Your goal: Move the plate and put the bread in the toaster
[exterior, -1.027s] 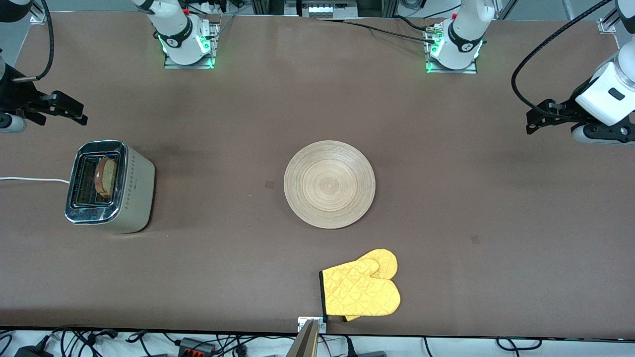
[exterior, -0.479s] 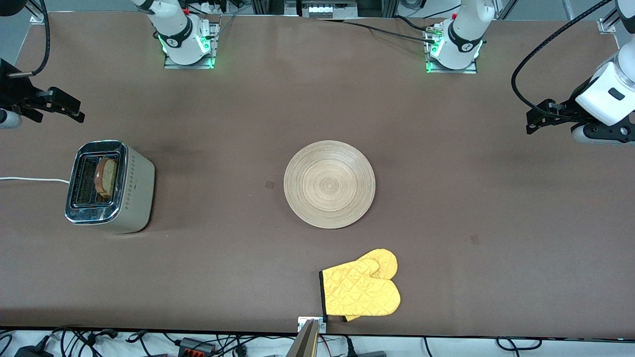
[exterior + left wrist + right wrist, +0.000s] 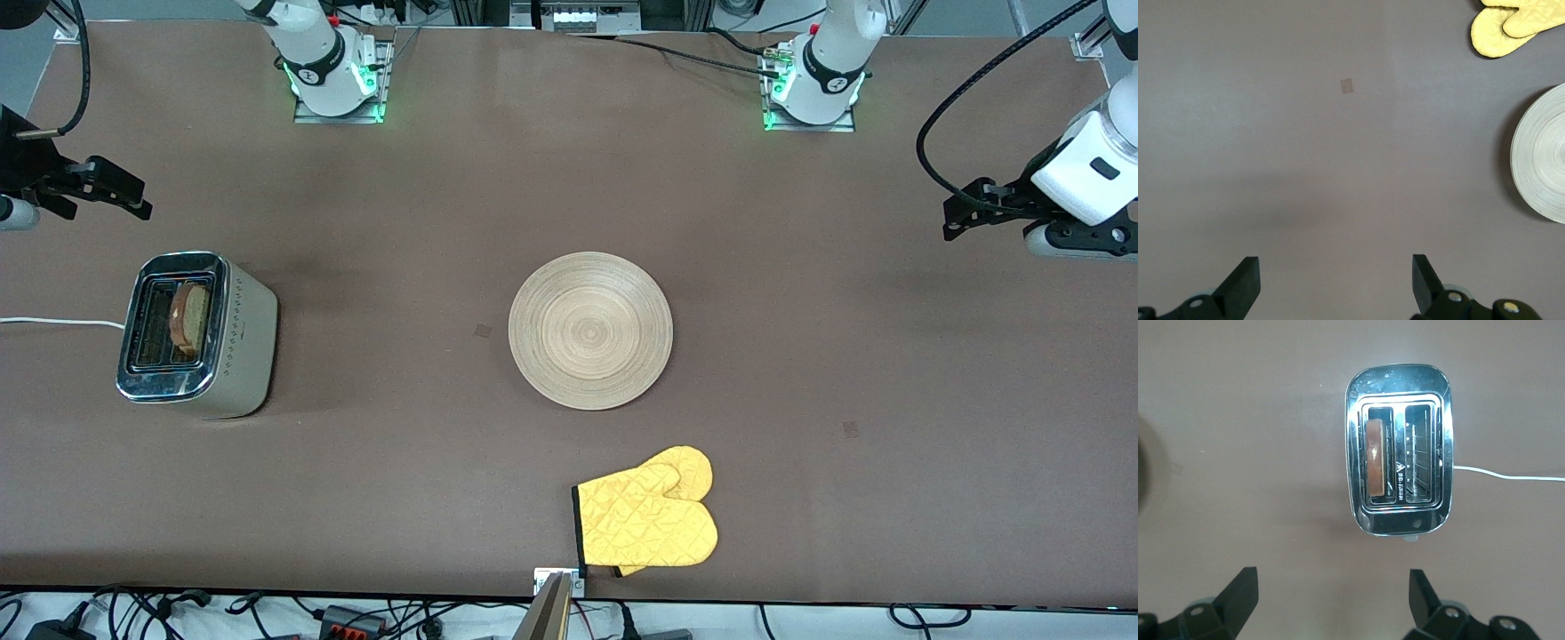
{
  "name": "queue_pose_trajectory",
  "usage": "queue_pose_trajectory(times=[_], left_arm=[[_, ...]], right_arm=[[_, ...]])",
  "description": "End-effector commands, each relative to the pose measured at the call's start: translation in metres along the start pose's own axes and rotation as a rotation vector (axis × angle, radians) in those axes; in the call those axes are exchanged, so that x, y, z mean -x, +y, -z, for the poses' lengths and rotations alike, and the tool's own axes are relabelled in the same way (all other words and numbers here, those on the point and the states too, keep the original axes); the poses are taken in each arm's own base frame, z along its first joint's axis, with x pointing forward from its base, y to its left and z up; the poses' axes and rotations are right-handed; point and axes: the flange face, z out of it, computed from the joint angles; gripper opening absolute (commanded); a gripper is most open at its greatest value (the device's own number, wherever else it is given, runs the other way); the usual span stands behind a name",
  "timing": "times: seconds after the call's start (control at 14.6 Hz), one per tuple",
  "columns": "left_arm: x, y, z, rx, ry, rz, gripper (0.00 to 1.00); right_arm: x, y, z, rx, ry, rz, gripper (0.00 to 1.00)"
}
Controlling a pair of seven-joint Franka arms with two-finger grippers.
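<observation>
Black left gripper [image 3: 1331, 283] fingers wide apart, empty, right gripper [image 3: 1331, 600] likewise, bread [image 3: 1375, 459] in toaster [image 3: 1398, 520]

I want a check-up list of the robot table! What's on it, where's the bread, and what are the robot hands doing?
Surface: brown table, two small marks.
Plate: mid-table, nothing on it.
Bread: standing in one slot of the toaster, which sits toward the right arm's end.
Clutter: yellow oven mitts, nearer the front camera than the plate.
Left gripper: open, empty, over bare table.
Right gripper: open, empty, up beside the toaster.
Cables: white cord from the toaster.
Surroundings: wires along the table's edges.
</observation>
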Motion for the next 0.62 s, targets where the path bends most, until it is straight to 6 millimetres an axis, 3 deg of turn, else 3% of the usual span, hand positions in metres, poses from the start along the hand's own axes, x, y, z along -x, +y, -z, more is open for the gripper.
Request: queue_pose_trajectory(times=[0.0, 0.55], left_arm=[[0.0026, -0.0027, 0.0078, -0.017, 0.0, -0.015, 1.0], [0.0031, -0.0027, 0.008, -0.017, 0.0, -0.015, 1.0]], right_arm=[[0.0058, -0.0038, 0.0022, 0.011, 0.0, 0.009, 1.0], [0.0061, -0.0036, 0.0005, 0.005, 0.0, -0.006, 1.0]])
